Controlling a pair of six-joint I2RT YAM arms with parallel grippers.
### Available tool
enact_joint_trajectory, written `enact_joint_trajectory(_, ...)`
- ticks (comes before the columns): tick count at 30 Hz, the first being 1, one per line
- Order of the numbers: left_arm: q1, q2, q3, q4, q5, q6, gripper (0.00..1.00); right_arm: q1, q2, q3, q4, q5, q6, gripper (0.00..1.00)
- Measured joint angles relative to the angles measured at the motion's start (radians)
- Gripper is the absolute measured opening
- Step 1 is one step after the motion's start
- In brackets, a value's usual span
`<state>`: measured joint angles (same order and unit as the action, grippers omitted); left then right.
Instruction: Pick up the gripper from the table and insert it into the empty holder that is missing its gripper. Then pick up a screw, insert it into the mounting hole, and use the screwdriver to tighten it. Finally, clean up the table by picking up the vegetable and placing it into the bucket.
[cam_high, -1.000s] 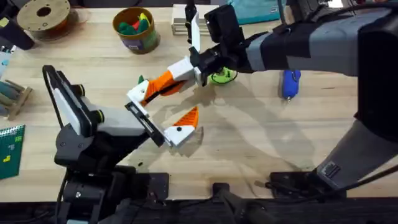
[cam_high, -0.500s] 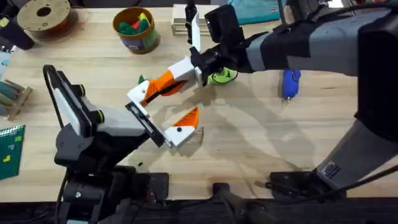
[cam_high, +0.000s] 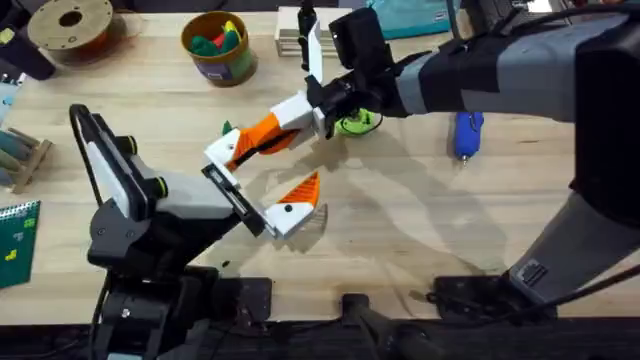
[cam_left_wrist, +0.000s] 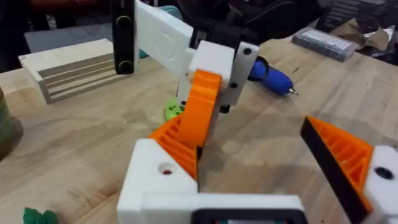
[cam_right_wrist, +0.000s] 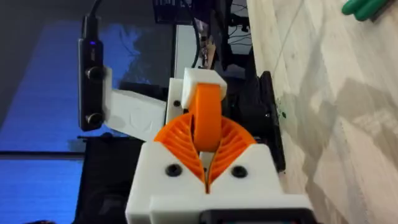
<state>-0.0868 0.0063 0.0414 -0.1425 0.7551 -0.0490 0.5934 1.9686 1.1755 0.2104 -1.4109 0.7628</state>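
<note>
We see the right gripper (cam_high: 268, 133) reaching across from 3 o'clock, its jaws closed on the gripper (cam_left_wrist: 202, 112), whose lower end sits at the holder (cam_left_wrist: 155, 177), the left gripper's (cam_high: 258, 182) white finger with an orange tip. The left jaws stand wide. From there, the bucket (cam_high: 219, 48) lies toward 11 o'clock with the vegetable (cam_high: 227, 131) close beside, and the screwdriver (cam_high: 467, 133) toward 2 o'clock.

Pale wood-grain table (cam_high: 400, 220), ribbed orange plastic gripper (cam_left_wrist: 198, 118)
</note>
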Motion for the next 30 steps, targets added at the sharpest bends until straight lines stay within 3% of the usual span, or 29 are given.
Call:
enact_joint_trajectory(12,0.0,0.0,0.0,0.0,-0.001,0.0,0.985,0.0,0.0,0.0,0.0,0.0,0.0,0.038)
enact_joint_trajectory(20,0.0,0.0,0.0,0.001,0.002,0.007,0.985,0.0,0.0,0.0,-0.001,0.005,-0.001,0.181)
enact_joint_trajectory(30,-0.008,0.0,0.0,0.001,0.029,0.008,0.985,0.006,0.001,0.0,-0.001,0.02,-0.004,0.256)
